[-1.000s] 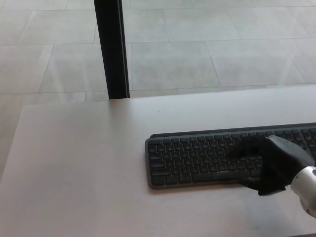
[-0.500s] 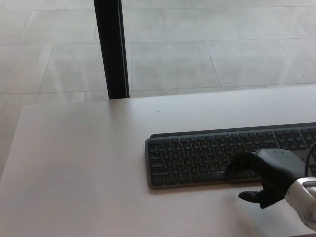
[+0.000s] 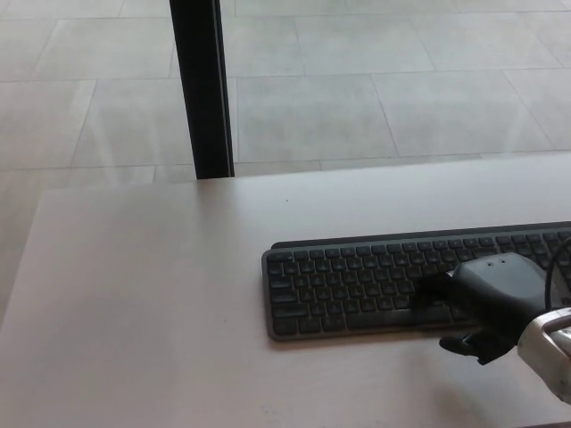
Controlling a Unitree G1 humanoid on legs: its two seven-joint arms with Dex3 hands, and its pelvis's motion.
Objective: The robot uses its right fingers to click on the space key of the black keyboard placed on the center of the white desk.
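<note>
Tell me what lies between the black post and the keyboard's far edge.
Head view: only bare white desk lies between the black post and the keyboard; nothing sits on that stretch.

Beyond the far edge of the counter point(image 3: 161, 294): pale tiled floor point(image 3: 375, 98) crossed by thin grout lines. Rising from that far edge, left of centre: a black upright post point(image 3: 202, 89), running out of the top of the view.
</note>
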